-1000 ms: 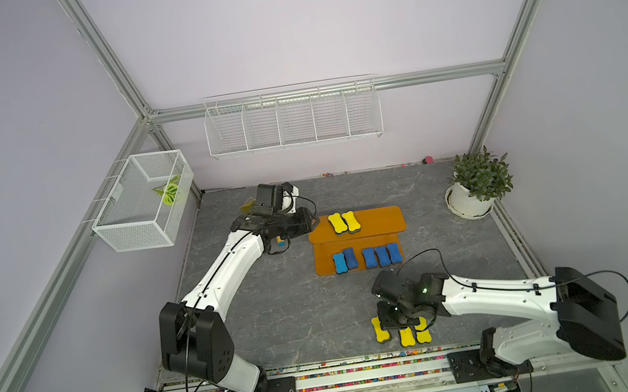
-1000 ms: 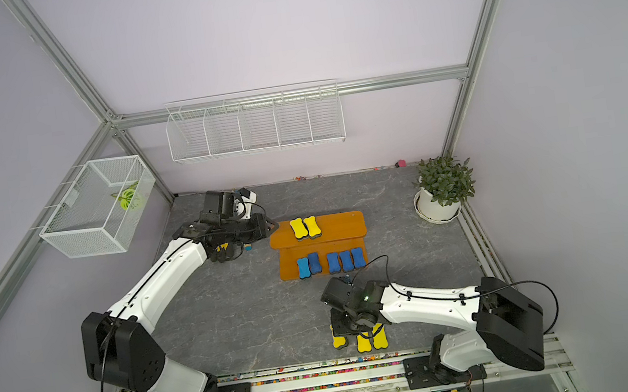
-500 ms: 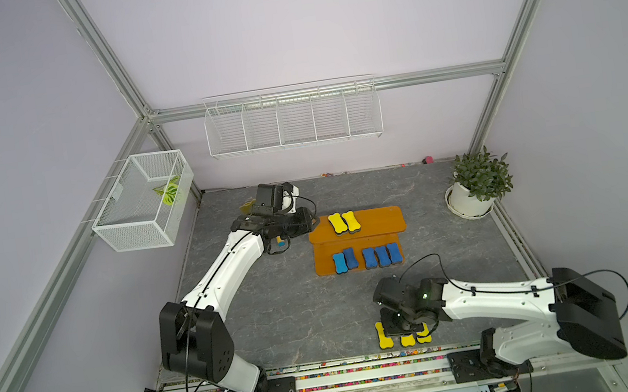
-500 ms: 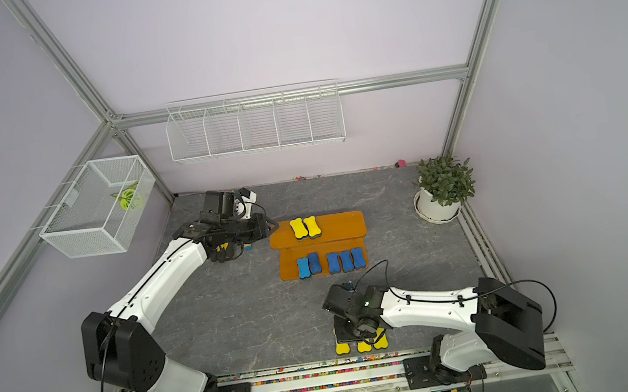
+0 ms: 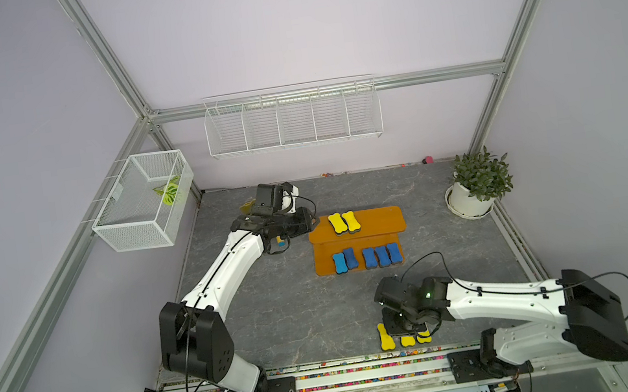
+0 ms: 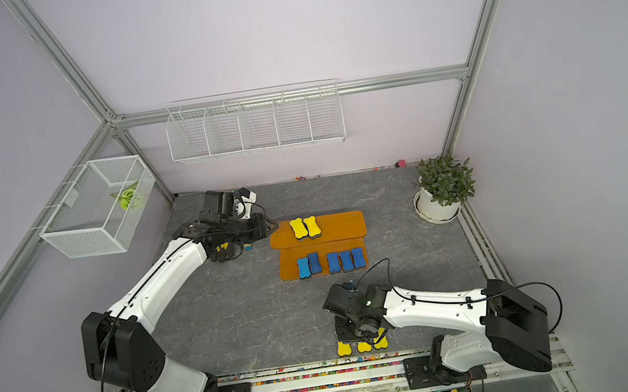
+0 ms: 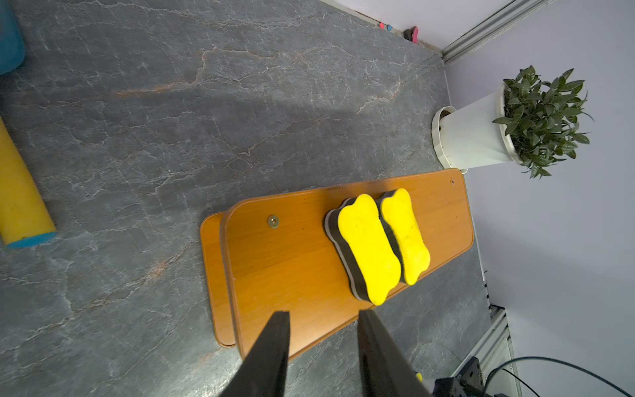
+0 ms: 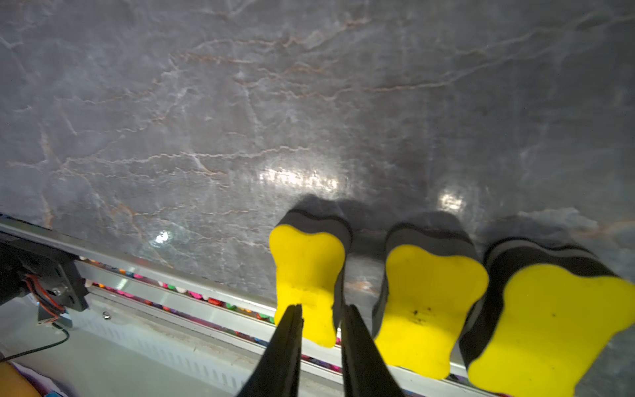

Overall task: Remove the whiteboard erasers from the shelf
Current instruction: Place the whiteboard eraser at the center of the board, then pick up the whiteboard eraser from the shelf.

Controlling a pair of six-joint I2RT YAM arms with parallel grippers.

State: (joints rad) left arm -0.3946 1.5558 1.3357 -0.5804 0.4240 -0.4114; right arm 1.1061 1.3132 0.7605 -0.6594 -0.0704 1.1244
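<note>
1. On the gray tabletop (image 5: 279,317), in a top view, the shelf (image 5: 377,219) holds two yellow erasers (image 5: 343,223) side by side on its upper board and five blue erasers (image 5: 370,257) in a row on its lower board; three yellow erasers (image 5: 386,338) lie off it near the front edge, under the right gripper (image 5: 403,329)
2. In a top view the left gripper (image 6: 271,225) points at the shelf (image 6: 343,226) end nearest its own arm
3. From the left wrist, the fingers (image 7: 275,343) stand spread with a clear gap and nothing between them, tips at the end of the upper board; the two yellow erasers (image 7: 369,247) touch each other farther along, a potted plant (image 7: 470,137) beyond
4. From the right wrist, the fingers (image 8: 285,343) are parted by a narrow gap above the end one of the three yellow erasers (image 8: 426,302), which lie flat in a row, felt down; they grip none
</note>
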